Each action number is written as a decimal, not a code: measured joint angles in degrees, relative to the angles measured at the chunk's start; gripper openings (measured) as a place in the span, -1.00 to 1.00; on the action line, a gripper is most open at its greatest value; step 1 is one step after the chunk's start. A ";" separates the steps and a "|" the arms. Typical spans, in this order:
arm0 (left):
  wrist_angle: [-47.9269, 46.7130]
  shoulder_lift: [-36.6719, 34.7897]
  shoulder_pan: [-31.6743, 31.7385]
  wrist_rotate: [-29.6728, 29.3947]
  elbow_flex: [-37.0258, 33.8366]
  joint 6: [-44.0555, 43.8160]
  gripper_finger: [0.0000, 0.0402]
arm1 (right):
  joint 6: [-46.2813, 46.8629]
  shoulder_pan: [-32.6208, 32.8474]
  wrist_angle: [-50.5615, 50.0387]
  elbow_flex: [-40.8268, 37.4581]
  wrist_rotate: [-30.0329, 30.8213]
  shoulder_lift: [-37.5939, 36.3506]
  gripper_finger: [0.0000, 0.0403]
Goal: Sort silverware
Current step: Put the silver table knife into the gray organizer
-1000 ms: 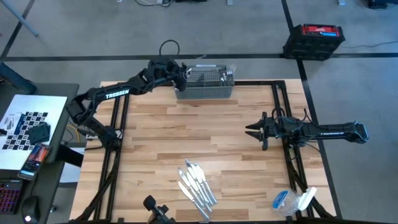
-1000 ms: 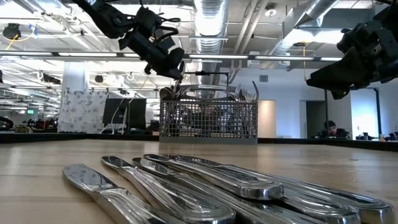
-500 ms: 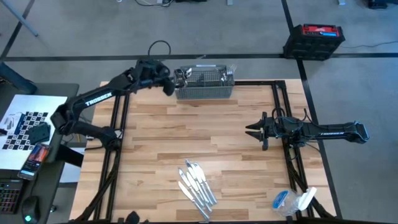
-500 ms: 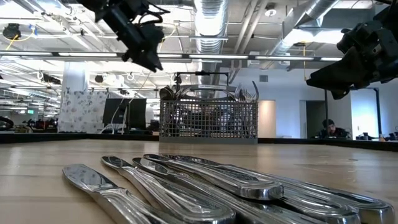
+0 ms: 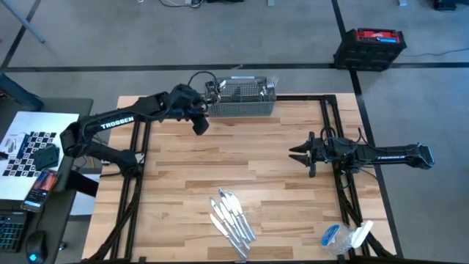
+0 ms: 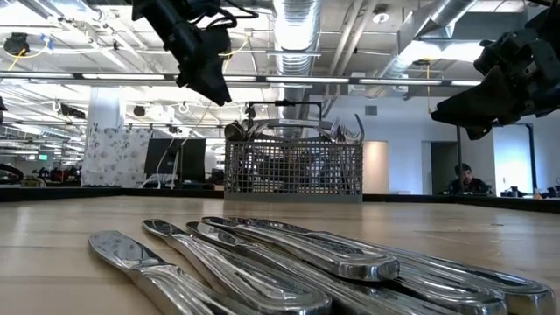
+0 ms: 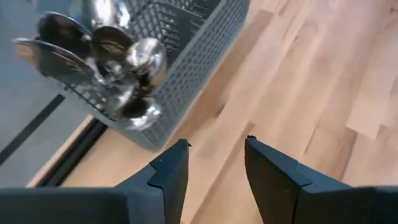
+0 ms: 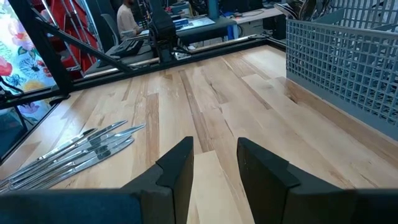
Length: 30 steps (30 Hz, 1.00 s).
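Spoons (image 7: 118,68) and forks already stand in the basket (image 5: 242,101) just beside the empty, parted left jaws (image 5: 199,123). Knives (image 5: 233,215) lie unsorted on the table (image 5: 264,161), close together. Right jaws (image 5: 299,156) wait parted, empty.

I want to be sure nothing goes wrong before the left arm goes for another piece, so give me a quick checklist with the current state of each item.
1. Left gripper empty, fingers apart: ok.
2. Left gripper clear of the wire basket, beside its left end: ok.
3. Spoons standing inside the basket's end compartment: ok.
4. Knives lying grouped on the table's near side, unobstructed: ok.
5. Right gripper parked over the table's right side, away from the left arm's path: ok.
6. Whether the loose pieces overlap too much for a clean single pick: cannot tell.
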 joint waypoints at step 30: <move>9.81 -3.89 -33.33 1.49 -14.79 -13.99 -0.32 | 20.55 11.54 -2.05 35.77 1.36 53.04 -0.45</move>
